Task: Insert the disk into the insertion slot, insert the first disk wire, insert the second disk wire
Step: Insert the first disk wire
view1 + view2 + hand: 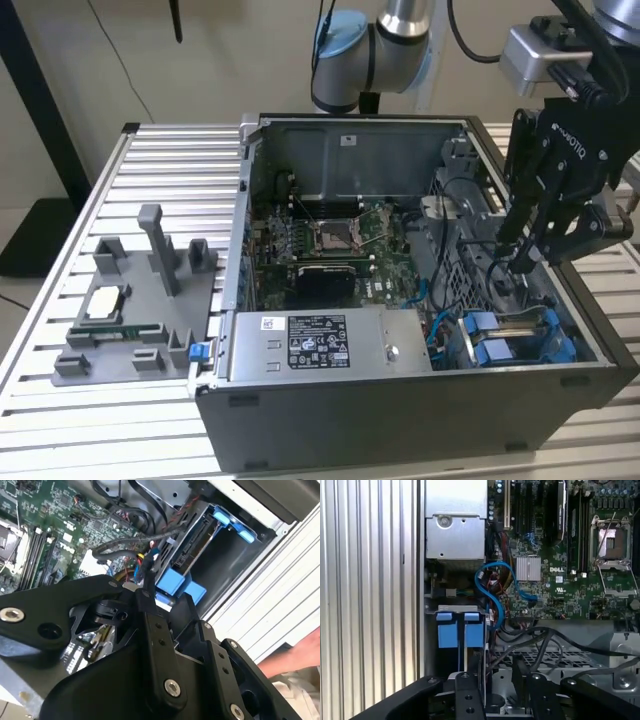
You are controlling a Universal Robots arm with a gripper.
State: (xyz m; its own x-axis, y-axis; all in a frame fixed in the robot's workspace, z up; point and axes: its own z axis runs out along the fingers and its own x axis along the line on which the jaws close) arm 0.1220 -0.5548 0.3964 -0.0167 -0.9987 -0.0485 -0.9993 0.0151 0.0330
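Observation:
The disk (497,350), with its bright blue frame, sits in the insertion slot (560,322) at the case's near corner on the exterior view's right. My black gripper (515,255) hangs just above and behind it, fingers apart with nothing clearly between them. In the second wrist view the disk (197,542) shows edge-on in the slot (227,565), and a black wire bundle (147,560) with red and yellow strands lies right by my gripper (165,592). In the first wrist view the disk's blue tabs (461,630) lie just past my gripper (495,677), beside a blue wire (495,597).
The open computer case (400,400) stands on a slatted aluminium table (150,150). Inside are the motherboard (330,240) and a grey box with a sticker (320,345). A grey fixture tray (140,290) lies at the exterior view's left. A person's hand (300,655) is beside the case.

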